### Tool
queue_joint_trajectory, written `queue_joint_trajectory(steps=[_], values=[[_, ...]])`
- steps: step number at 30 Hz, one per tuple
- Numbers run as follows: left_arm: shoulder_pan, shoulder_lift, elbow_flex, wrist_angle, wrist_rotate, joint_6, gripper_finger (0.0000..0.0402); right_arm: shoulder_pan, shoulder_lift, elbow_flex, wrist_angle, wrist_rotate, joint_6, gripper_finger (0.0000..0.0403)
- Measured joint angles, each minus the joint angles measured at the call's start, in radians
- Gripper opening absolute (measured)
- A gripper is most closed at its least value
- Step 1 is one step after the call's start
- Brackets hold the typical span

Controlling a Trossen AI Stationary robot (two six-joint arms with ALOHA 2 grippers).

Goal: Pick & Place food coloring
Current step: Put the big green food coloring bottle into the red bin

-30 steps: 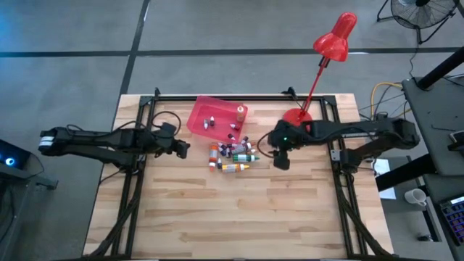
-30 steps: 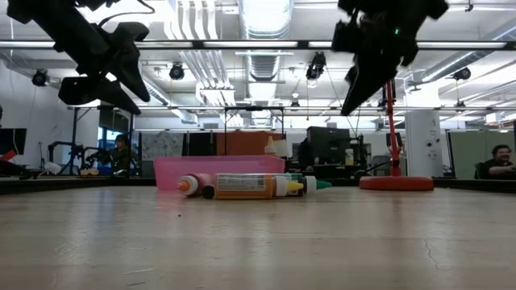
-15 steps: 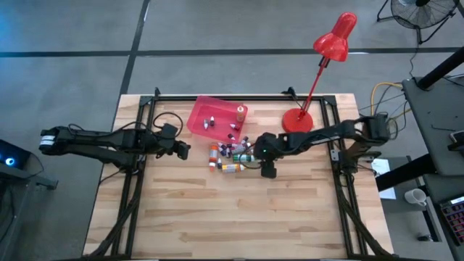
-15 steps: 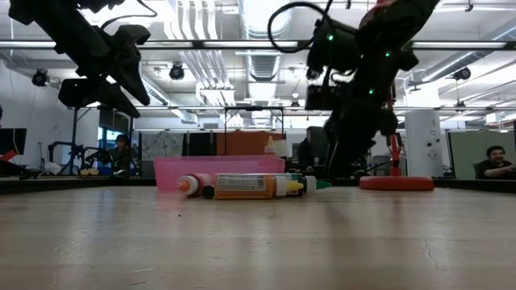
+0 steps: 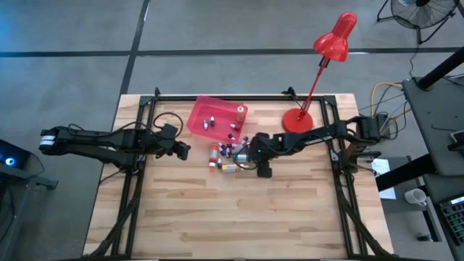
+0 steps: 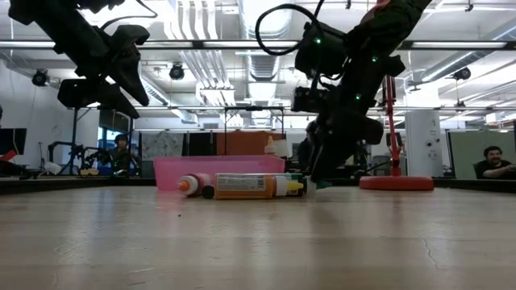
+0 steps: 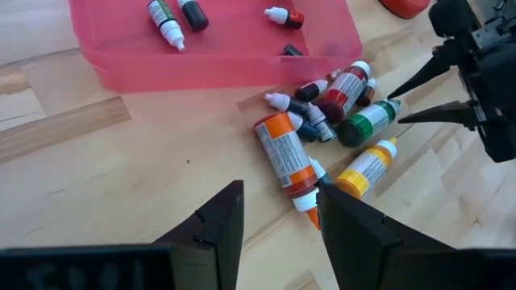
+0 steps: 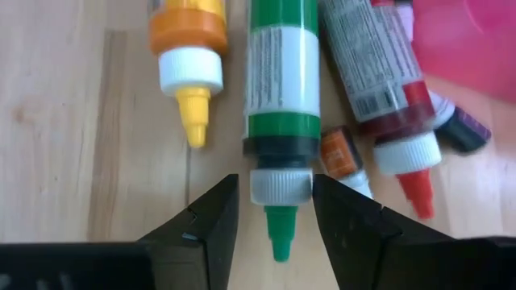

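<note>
Right tool [image 8: 272, 211] is down at the table [image 5: 239, 210], fingers spread either side of the green bottle's [image 8: 280, 89] white cap, evidently lined up for a pinch. It lies among loose bottles beside the pink tray [image 5: 206, 110]. Left tool [image 5: 181, 150] hangs spread, idle.

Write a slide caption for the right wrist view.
Right pincer open around the green bottle, beside yellow and red ones.

Pale wood-plank desk [image 5: 239, 210] with black frame rails; lying directly on it, a pink-red tray [image 5: 206, 114] toward the far edge, a loose cluster of food coloring bottles [image 5: 230, 156] on their sides just beside the tray, and a red lamp base [image 5: 296, 120] nearby.
</note>
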Motion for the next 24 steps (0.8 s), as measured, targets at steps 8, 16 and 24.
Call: queue_joint_trajectory(steps=[8, 16, 24], values=[[0.0, 0.0, 0.0, -0.007, -0.001, 0.014, 0.0131, 0.0, 0.033, 0.0, 0.013, -0.038, -0.03, 0.0146], [0.0, 0.0, 0.0, -0.008, -0.002, 0.027, 0.0131, 0.0, 0.056, 0.0, 0.02, -0.045, -0.005, 0.0127], [0.0, 0.0, 0.0, -0.013, -0.007, 0.031, 0.0131, 0.0, 0.056, 0.0, 0.034, -0.044, -0.007, 0.012]])
